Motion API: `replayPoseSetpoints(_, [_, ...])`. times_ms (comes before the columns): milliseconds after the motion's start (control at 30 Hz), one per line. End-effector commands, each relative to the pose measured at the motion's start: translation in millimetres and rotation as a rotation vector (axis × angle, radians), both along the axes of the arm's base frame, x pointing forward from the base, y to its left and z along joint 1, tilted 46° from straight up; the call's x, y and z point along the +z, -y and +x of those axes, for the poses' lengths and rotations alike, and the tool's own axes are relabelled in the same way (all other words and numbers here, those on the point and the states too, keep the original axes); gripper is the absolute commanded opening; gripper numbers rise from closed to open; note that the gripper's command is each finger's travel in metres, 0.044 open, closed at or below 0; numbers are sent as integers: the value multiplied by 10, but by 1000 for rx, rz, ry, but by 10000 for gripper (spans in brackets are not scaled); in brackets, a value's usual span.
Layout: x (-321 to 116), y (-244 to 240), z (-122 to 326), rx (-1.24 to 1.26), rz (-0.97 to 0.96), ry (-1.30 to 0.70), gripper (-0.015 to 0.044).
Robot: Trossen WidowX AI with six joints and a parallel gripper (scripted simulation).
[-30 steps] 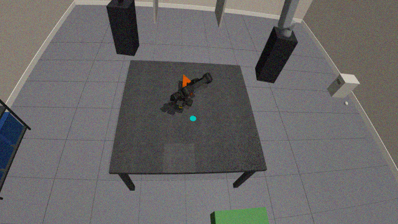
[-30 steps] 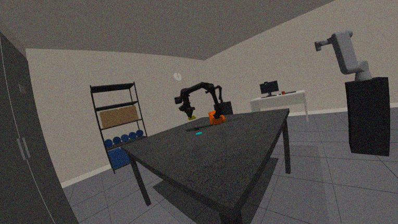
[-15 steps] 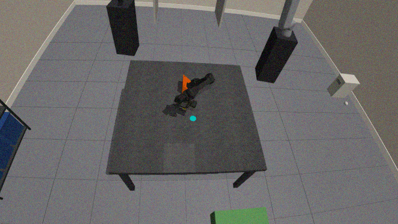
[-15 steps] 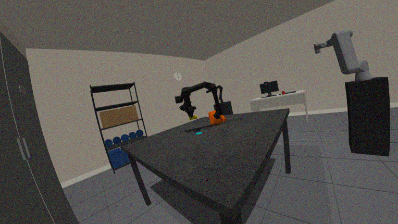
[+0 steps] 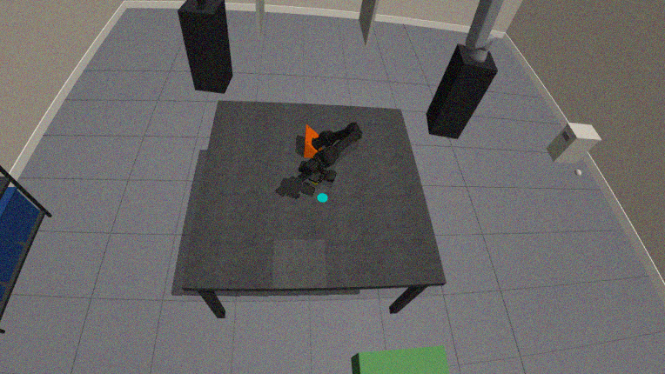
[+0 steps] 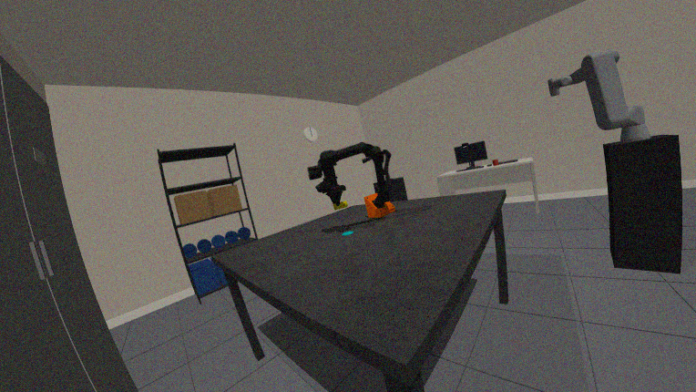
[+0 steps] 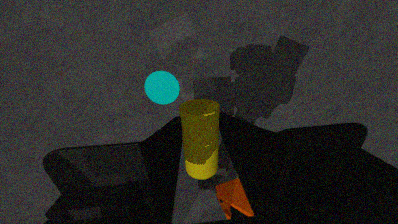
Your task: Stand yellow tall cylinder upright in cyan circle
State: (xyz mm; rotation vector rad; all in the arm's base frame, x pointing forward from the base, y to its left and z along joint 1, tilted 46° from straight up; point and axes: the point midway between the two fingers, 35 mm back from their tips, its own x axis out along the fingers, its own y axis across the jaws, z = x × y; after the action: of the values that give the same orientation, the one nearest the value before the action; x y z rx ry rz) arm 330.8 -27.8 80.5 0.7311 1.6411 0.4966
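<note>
Yellow tall cylinder [image 7: 200, 139] sits clamped between the jaws of the gripper [image 7: 200, 167], carried in the air above the dark table [image 6: 389, 273]. Exterior view shows it as a small yellow bit under the claw, well clear of the surface. In the wrist view its far end points roughly toward the table and lies just beside the cyan circle [image 7: 161, 87], not over it. Top view: cyan circle [image 5: 321, 197] sits just past the claw tip, nothing on it.

Risks, as judgement:
- Off-centre drop. The cylinder end looks offset to one side of the circle, so lowering now would likely land it on or outside the edge.
- Tip-over. It is tall and narrow; if it comes down tilted or the jaws open before the base is flat on the table, it probably falls and rolls.
- Slip in the grip. Round smooth body, held on a short part of its length, could rotate between the pads during reorientation.
- Knock on withdrawal. Pulling back sideways instead of up may brush it over.
- Orange block [image 5: 310, 140] near the arm base looks far enough from the circle, low collision risk.

Counts: one yellow cylinder, one cyan circle, one orange block, one working arm, one table.
</note>
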Motion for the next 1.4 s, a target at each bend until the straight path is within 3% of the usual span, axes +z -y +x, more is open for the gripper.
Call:
replayPoseSetpoints(0, [97,-69,25,-10,5,-1,105])
replayPoseSetpoints(533, [384,-311,50,-31,18,-21,105])
replayPoseSetpoints(1367, [221,-348,29,-42,-103,40,105])
